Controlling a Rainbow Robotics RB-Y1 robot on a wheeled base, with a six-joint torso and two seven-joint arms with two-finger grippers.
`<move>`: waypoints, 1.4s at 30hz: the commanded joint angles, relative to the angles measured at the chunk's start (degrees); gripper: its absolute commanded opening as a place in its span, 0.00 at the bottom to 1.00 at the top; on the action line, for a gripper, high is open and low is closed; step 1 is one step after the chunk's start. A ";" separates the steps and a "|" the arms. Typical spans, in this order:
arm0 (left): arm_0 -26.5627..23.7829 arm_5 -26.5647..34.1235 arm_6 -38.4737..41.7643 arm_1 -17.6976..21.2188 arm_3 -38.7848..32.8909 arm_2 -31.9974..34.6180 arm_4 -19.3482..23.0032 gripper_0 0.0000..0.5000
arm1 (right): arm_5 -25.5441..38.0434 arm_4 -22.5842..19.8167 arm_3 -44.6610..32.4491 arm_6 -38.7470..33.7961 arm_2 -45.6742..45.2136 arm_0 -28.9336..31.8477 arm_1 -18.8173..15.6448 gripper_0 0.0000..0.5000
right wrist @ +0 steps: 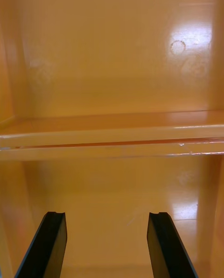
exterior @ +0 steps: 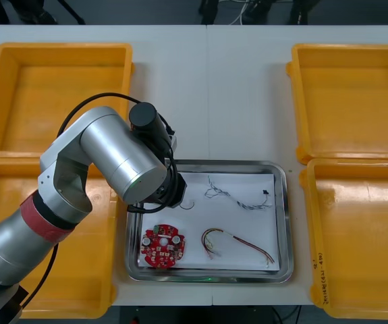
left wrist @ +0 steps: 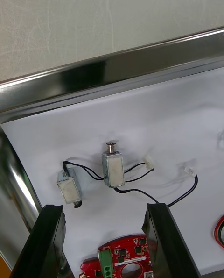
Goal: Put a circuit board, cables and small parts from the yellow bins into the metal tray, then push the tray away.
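Metal tray [exterior: 285,223]: middle of the near table, between the yellow bins [exterior: 59,57]; white inside, shiny raised rim.
Contents: round red circuit board [exterior: 161,246] near left; red and yellow cable [exterior: 237,244] near right; twisted blue and white cable [exterior: 237,197] far right; two small metal parts [left wrist: 113,169] on thin black leads, far left.
Handling: judged stiff and light, likely to slide easily. The loose load may shift if jolted. The rim looks too slick to pinch, so push low and square on the near rim.
Left gripper [left wrist: 105,208]: over the tray's far-left corner, fingers wide apart, holding nothing.
Right gripper [right wrist: 105,215]: high over the right-hand bins, fingers apart, holding nothing.
Surface: light, smooth table [exterior: 207,101].
Room: bare table runs beyond the tray's far rim between the far bins, so the push path looks free.
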 commanded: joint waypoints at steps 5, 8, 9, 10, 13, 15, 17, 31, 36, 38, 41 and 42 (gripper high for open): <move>-0.56 -0.17 5.40 1.64 -1.12 1.65 0.69 1.00 | 0.23 -2.52 -1.24 -1.63 -1.62 0.33 -1.33 1.00; -1.35 0.53 4.96 1.64 -1.12 3.76 2.01 1.00 | 0.23 -3.22 -1.59 -1.72 -1.27 0.15 -1.24 1.00; -1.53 0.70 4.87 1.64 -1.03 4.11 2.18 1.00 | 0.23 -3.31 -1.68 -1.81 -1.09 0.15 -1.24 1.00; -1.97 1.23 4.52 1.64 -1.03 5.07 2.71 1.00 | 0.23 -3.57 -1.77 -1.89 -0.83 -0.02 -1.33 1.00; -3.11 3.08 3.90 1.64 -1.12 7.27 4.12 1.00 | 0.23 -4.19 -2.38 -1.81 -0.39 -0.11 -1.33 1.00; -3.90 4.31 3.55 1.64 -1.12 8.68 5.00 1.00 | 0.23 -4.54 -3.00 -1.63 -0.04 -0.11 -1.33 1.00; -4.96 5.89 3.20 1.90 -1.12 10.35 6.05 1.00 | 0.23 -4.98 -4.23 -1.81 1.10 -0.20 -1.33 1.00; -8.39 10.37 0.47 6.29 -1.30 18.61 9.48 1.00 | 0.23 -6.65 -8.53 -2.51 11.21 -3.19 -1.33 1.00; -8.74 11.95 -0.58 8.75 -1.30 21.42 12.29 1.00 | 0.23 -5.51 -8.27 -3.04 10.60 -3.19 -1.33 1.00; -8.74 12.13 -1.20 10.16 -1.30 22.92 13.79 1.00 | 0.23 -5.60 -7.57 -3.21 10.33 -3.19 -1.33 1.00; -8.74 12.92 -2.16 11.83 -1.30 24.15 14.58 1.00 | 0.23 -5.86 -7.48 -3.21 10.25 -3.19 -1.33 1.00; -8.74 13.10 -2.69 12.09 -1.21 24.41 14.66 1.00 | 0.23 -5.77 -7.48 -3.21 10.25 -3.19 -1.33 1.00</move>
